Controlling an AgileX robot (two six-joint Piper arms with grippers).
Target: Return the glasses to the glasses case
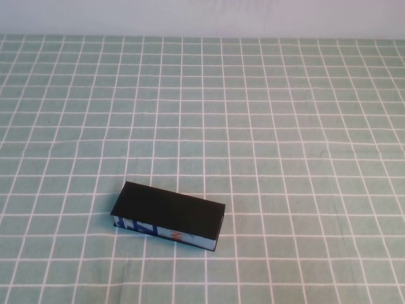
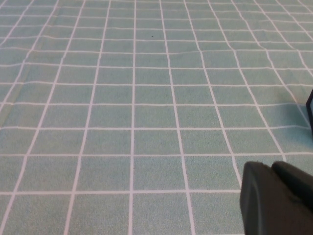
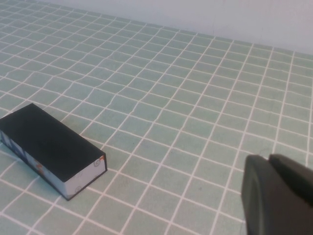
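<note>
The glasses case (image 1: 169, 212) lies closed on the checked cloth at the front, left of centre, with its black lid on top and its light blue printed side facing front. It also shows in the right wrist view (image 3: 46, 142). The glasses are not in view anywhere. Neither arm shows in the high view. My left gripper (image 2: 271, 167) is shut and empty above bare cloth; a dark sliver of the case (image 2: 310, 110) shows at that view's edge. My right gripper (image 3: 269, 159) is shut and empty, well apart from the case.
A green cloth with a white grid (image 1: 266, 126) covers the whole table. A pale wall (image 1: 202, 16) runs along the far edge. Nothing else stands on the cloth.
</note>
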